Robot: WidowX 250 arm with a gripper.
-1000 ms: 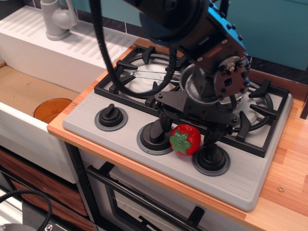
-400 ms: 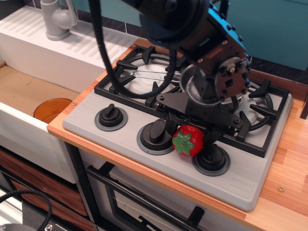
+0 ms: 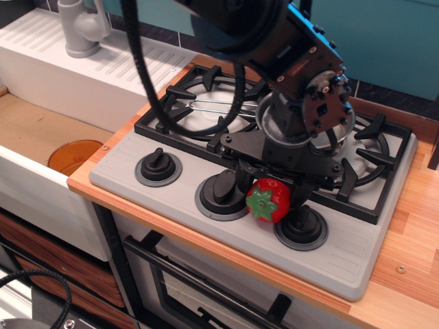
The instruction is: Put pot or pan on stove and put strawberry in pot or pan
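The red strawberry (image 3: pixel 268 199) with its green cap lies at the front of the grey stove (image 3: pixel 374 240), between the middle knob (image 3: pixel 221 191) and the right knob (image 3: pixel 300 223). My gripper (image 3: pixel 270 186) reaches down over it, with one black finger on each side of the strawberry and closed against it. The steel pan (image 3: pixel 265 120) stands on the right burner, mostly hidden behind my wrist. Its thin wire handle (image 3: pixel 209 108) points left across the left burner.
A left knob (image 3: pixel 158 165) sits on the stove front. A sink with an orange plate (image 3: pixel 73 155) and a grey tap (image 3: pixel 79 27) lies to the left. Wooden countertop (image 3: pixel 415 226) runs along the right. An oven door handle (image 3: pixel 199 281) is below.
The strawberry has shifted slightly to the right as the fingers closed in on it. The wrist has hardly moved. The pan has not moved.
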